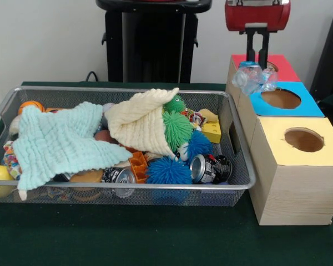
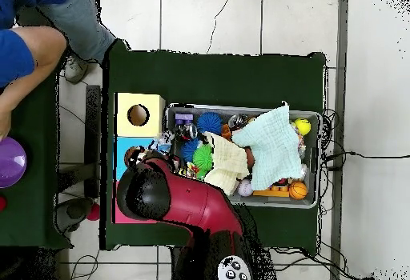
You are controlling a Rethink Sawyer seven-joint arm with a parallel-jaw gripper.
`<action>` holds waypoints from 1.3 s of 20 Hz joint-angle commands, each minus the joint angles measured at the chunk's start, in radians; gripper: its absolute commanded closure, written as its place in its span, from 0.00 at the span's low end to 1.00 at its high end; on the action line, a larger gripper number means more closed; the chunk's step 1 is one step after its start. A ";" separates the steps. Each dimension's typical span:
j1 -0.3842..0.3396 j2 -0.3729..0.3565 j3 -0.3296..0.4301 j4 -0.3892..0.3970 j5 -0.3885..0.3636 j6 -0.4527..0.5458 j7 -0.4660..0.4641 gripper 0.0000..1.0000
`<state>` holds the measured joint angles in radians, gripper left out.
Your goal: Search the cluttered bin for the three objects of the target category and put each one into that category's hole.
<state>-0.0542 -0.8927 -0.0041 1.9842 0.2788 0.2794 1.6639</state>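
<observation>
My gripper hangs from the red arm at the top right of the front view. It is shut on a crushed see-through plastic bottle. The bottle dangles over the near edge of the red-topped box, just beside its hole and above the blue-topped box. The wire mesh bin stands to the left of the boxes, full of clutter. No other plastic bottle shows in it. In the overhead view the arm hides the gripper; the bin's rim shows there.
A pale blue cloth and a cream cloth cover much of the bin. Green and blue spiky balls and cans lie at its right. A yellow-topped box stands nearest. A person is at the overhead view's top left.
</observation>
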 commanded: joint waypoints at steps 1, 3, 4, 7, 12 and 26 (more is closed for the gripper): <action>0.016 0.081 -0.077 -0.015 -0.025 -0.116 0.237 1.00; 0.016 0.085 -0.076 -0.008 -0.011 -0.120 0.228 1.00; 0.007 0.082 -0.062 0.000 0.006 -0.095 0.224 1.00; -0.039 0.063 0.007 0.036 0.062 0.019 0.223 1.00; -0.137 0.014 0.150 0.094 0.188 0.186 0.224 1.00; -0.110 -0.037 0.108 0.089 0.233 0.286 0.214 1.00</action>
<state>-0.1743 -0.9218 0.0505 2.0357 0.4645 0.4762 1.6639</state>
